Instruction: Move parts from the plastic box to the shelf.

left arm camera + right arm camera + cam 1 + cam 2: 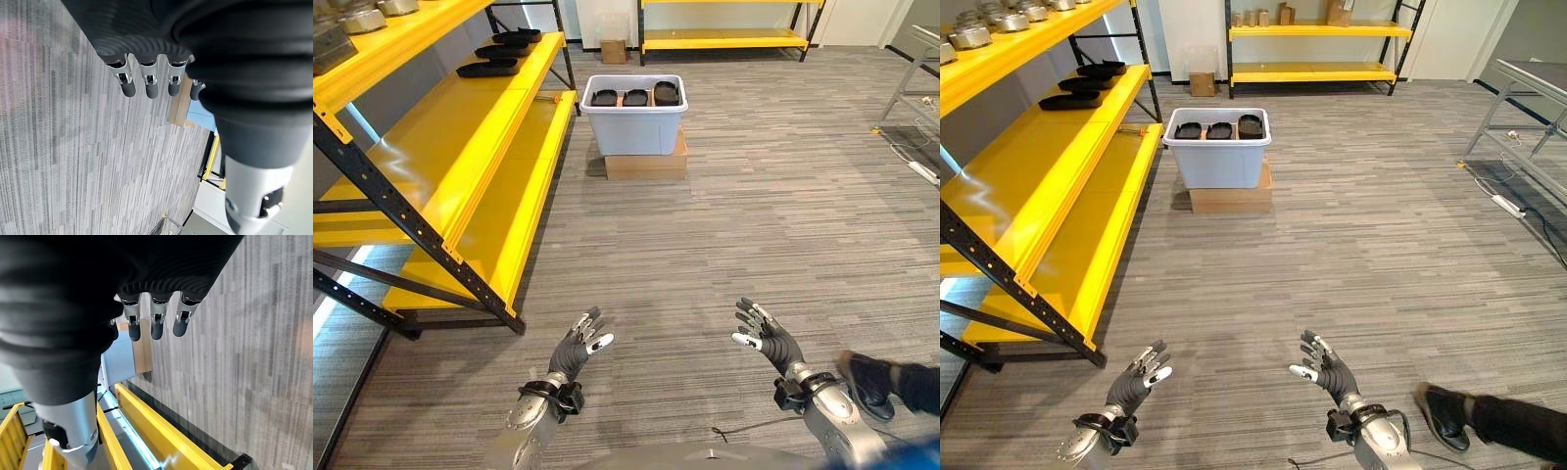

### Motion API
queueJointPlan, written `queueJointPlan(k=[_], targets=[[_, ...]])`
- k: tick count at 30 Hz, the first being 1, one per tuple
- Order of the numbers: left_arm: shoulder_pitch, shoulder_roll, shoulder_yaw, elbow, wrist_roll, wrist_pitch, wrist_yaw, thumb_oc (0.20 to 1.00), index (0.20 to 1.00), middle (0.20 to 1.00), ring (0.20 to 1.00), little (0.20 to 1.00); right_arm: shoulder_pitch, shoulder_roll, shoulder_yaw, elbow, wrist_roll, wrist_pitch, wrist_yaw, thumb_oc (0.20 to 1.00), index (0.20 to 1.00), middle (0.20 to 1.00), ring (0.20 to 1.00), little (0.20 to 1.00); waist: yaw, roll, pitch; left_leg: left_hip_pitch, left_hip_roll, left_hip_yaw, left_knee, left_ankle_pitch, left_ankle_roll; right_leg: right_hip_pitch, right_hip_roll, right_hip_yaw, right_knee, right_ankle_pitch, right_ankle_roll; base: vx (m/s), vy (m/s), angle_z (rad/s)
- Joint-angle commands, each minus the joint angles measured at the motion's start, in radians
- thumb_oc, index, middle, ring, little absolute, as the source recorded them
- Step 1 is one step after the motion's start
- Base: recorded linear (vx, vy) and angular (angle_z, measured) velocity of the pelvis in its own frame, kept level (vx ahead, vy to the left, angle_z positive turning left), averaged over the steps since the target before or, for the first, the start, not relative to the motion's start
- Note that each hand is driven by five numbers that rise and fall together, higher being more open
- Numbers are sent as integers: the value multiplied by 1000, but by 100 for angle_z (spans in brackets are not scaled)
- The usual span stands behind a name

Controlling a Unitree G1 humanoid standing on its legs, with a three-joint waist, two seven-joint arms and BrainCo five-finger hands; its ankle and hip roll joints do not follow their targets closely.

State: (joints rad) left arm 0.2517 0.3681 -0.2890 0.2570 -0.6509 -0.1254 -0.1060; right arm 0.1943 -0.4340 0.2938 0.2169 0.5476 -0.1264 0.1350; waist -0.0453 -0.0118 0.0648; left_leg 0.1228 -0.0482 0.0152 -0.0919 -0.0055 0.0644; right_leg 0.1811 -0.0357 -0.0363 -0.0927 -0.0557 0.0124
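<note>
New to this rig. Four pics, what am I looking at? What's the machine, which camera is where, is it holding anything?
It is a two-legged humanoid robot with two silver-grey arms ending in fingered hands. The two wide pictures come from a stereo camera on its head, looking down and ahead. The two close pictures come from cameras on its wrists, looking along each hand at the carpet. The left hand and right hand are raised in front of it, fingers relaxed, holding nothing. Ahead on the floor a grey plastic box stands on a flat cardboard box, with dark parts inside. To the robot's left is a yellow shelf that already carries dark trays. A person's shoe shows at lower right.
</note>
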Motion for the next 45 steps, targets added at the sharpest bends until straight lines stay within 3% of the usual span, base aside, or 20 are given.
queueJointPlan(k=[1,34,40,43,45], targets=[[-26,-3,28,2,-16,-46,-6,1000,1000,1000,1000,1000,-3,-11,0,-4,34,-46,7,1000,1000,1000,1000,1000,6,-19,-84,-36,101,-14,13,1,-82,-75,-104,16,20,90,110,-2,-2,-4],[-33,6,37,-28,23,-54,0,1000,1000,1000,1000,1000,-16,-6,-10,2,35,-42,3,1000,1000,1000,1000,1000,12,-15,-70,-35,95,-26,14,-8,-78,-73,-111,16,26,81,113,1,-1,0],[-67,4,39,-31,21,-66,12,1000,1000,1000,1000,1000,-50,-3,-8,20,31,-50,-8,1000,1000,1000,1000,1000,22,-26,-49,-91,79,-13,106,-46,-71,-85,-134,15,28,88,124,-3,30,1],[-91,8,37,-38,12,-69,20,1000,1000,1000,1000,1000,-70,3,-9,29,38,-52,-15,1000,1000,1000,1000,1000,28,-27,-38,-122,58,-14,166,-78,-56,-109,-153,20,104,72,130,11,111,4],[-100,9,46,-46,10,-74,25,1000,1000,1000,1000,1000,-79,10,-10,27,40,-50,-13,1000,1000,1000,1000,1000,27,-24,-25,-126,31,-25,196,-105,-30,-155,-173,34,222,74,148,65,240,8]])
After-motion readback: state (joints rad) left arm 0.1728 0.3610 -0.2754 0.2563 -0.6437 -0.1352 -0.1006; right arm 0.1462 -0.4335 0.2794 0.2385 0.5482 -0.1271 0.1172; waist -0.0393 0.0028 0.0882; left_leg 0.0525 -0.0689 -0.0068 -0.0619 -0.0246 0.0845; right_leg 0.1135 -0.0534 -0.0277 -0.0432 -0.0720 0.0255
